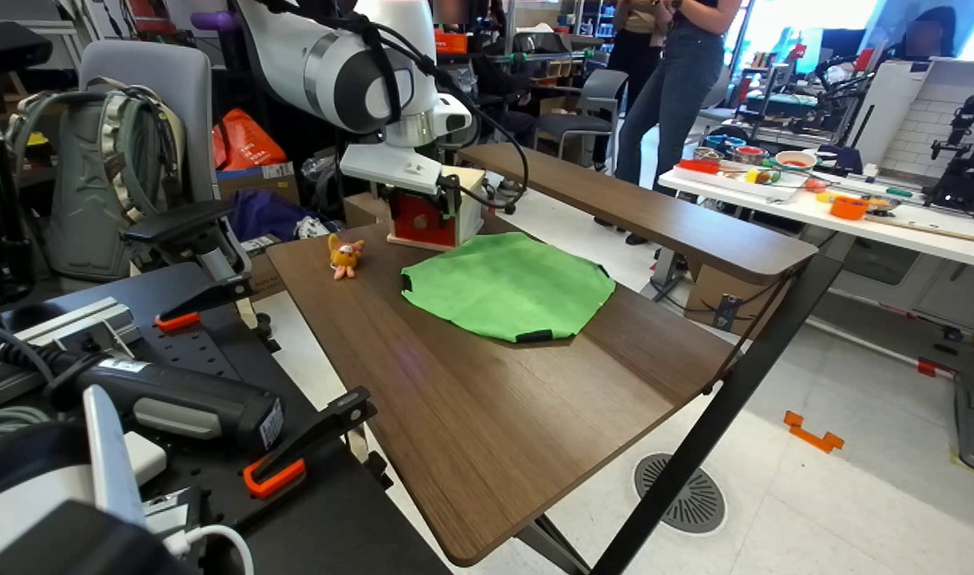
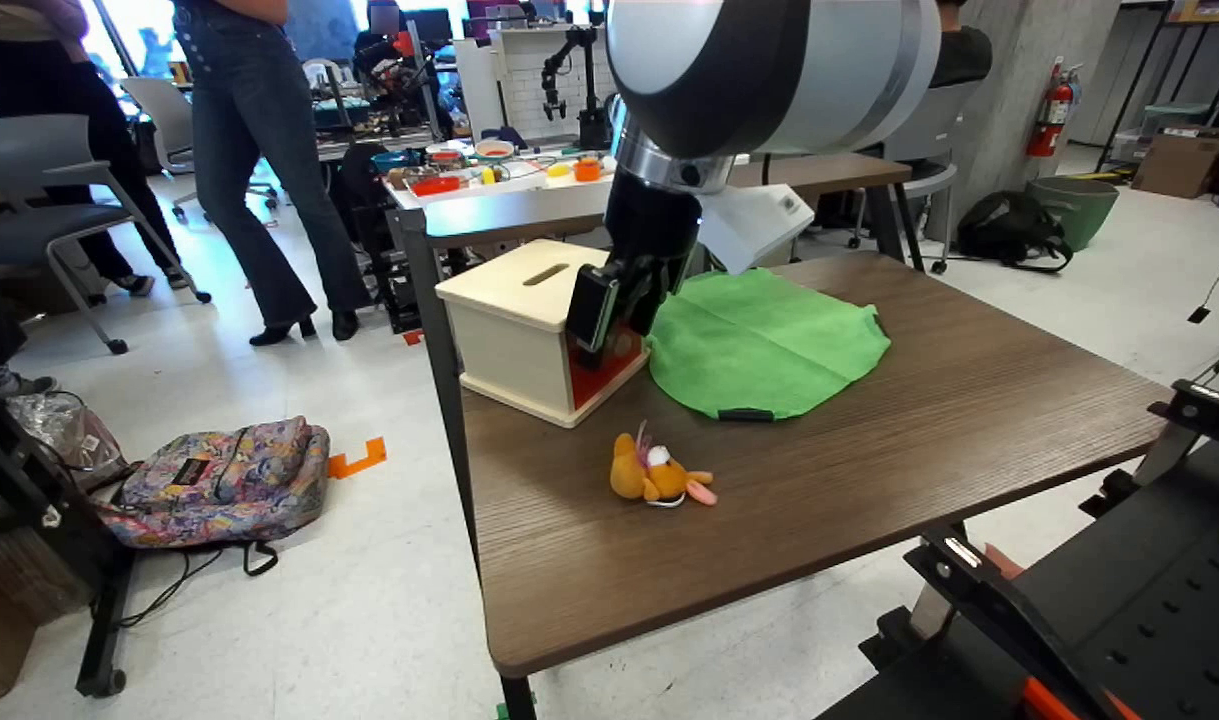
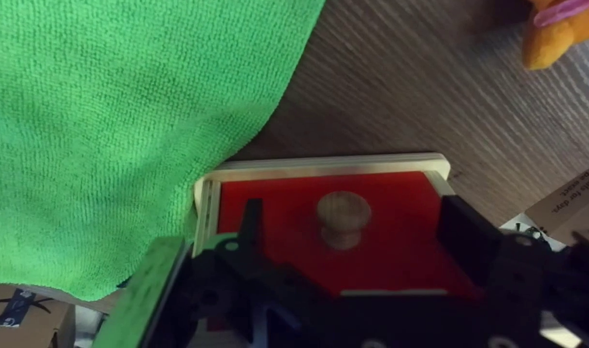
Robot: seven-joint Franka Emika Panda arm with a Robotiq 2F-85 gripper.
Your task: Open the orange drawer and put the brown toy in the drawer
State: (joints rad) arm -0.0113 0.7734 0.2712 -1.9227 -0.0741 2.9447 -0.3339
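Observation:
The orange drawer is a pale wooden box with a red front (image 1: 416, 220) and a slotted top; the box also shows in an exterior view (image 2: 509, 345). The front looks closed and has a round wooden knob (image 3: 343, 211). My gripper (image 3: 351, 205) is open before the red front, with one finger on each side of the knob and apart from it. The gripper also shows at the box in an exterior view (image 2: 621, 325). The brown toy (image 2: 659, 475), orange-brown with pink parts, lies on the table; it also shows in an exterior view (image 1: 345, 257) and partly in the wrist view (image 3: 560, 36).
A flat green cloth (image 1: 510, 287) lies beside the box, its edge against the box's side in the wrist view (image 3: 130, 121). The brown table (image 1: 471, 447) has its edge close to the box and toy. A black bench (image 1: 215, 351) with clamps stands alongside.

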